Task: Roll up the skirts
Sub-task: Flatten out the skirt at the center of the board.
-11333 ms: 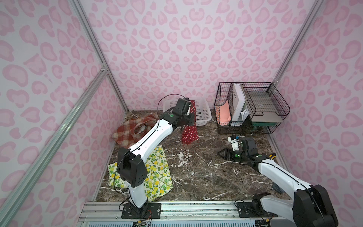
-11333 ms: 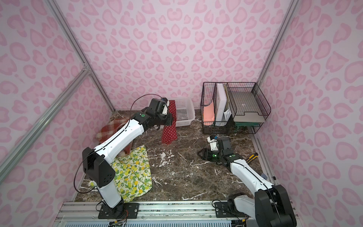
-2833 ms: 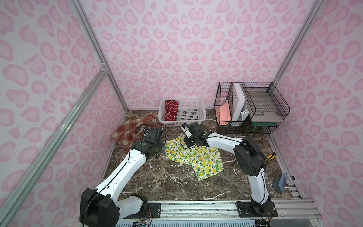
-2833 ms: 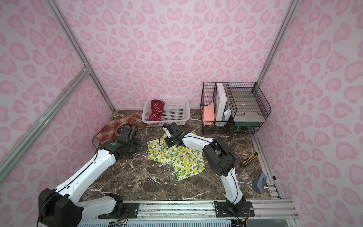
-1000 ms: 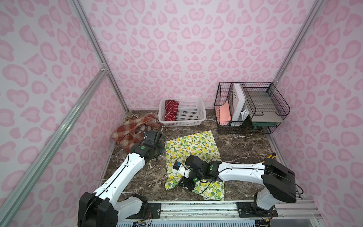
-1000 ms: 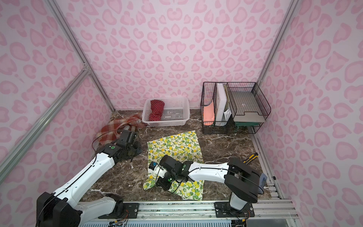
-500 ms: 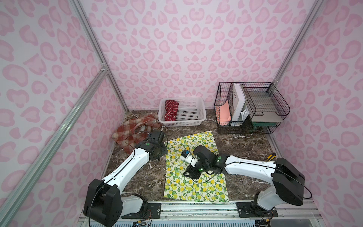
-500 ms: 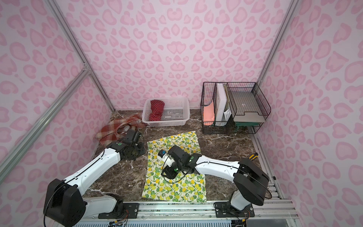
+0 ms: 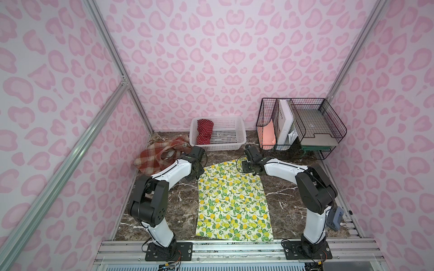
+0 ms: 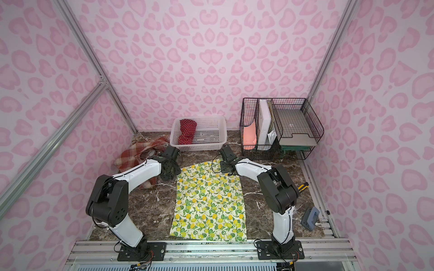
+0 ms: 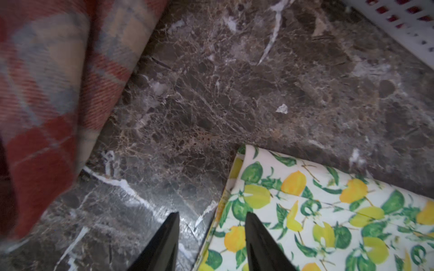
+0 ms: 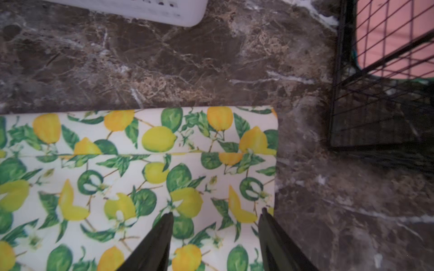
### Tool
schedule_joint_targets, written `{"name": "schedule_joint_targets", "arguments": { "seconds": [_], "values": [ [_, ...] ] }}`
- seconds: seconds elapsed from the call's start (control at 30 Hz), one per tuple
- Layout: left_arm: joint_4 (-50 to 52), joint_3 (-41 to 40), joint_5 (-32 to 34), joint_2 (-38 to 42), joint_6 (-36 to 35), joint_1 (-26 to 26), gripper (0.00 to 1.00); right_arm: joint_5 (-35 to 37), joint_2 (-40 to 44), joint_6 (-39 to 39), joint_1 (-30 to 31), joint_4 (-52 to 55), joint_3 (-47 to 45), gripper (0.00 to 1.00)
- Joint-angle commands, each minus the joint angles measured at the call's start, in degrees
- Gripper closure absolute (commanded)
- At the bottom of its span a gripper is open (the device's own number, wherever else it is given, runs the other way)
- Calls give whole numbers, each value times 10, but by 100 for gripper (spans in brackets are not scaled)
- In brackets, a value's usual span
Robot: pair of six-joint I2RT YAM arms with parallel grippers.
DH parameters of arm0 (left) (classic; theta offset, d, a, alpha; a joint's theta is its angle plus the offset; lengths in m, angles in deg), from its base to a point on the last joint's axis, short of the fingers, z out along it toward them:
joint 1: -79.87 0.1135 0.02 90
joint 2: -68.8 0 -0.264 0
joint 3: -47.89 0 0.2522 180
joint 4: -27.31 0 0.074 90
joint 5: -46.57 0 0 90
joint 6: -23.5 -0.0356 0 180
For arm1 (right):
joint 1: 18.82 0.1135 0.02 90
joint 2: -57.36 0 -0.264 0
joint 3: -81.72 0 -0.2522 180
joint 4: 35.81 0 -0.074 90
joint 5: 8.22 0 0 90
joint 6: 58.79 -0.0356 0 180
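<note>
The lemon-print skirt (image 9: 231, 199) (image 10: 209, 201) lies spread flat in the middle of the marble table. My left gripper (image 11: 212, 214) hangs open at its far left corner, with one finger over the marble and one over the cloth (image 11: 328, 223). My right gripper (image 12: 217, 211) is open above the far right corner (image 12: 164, 164), gripping nothing. The plaid skirt (image 9: 159, 157) (image 11: 47, 93) lies crumpled at the far left. The red polka-dot skirt (image 9: 204, 131) (image 10: 186, 131) sits rolled in the white basket (image 9: 234, 145).
A black wire organizer (image 9: 305, 126) (image 12: 375, 93) with papers and trays stands at the far right, close to my right gripper. The basket's wall (image 12: 141, 9) is just beyond the skirt. A grey-blue object (image 10: 310, 217) and a yellow-black tool (image 10: 303, 186) lie along the right edge.
The lemon skirt went from folded over at the front to fully flat. My right gripper let go, opened and travelled from the near side to the far right corner. My left gripper opened.
</note>
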Motion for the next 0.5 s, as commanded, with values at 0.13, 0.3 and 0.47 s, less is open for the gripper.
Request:
{"name": "schedule_joint_targets", "arguments": {
  "seconds": [0.13, 0.3, 0.47],
  "values": [
    [-43, 11, -24, -46, 17, 11, 46, 3, -46, 17, -26, -37, 41, 34],
    [-54, 14, -25, -68, 15, 12, 47, -2, -80, 23, -39, -50, 72, 34],
    [-52, 22, -21, -80, 11, 16, 57, -26, -93, 56, -43, -73, 80, 34]
  ]
}}
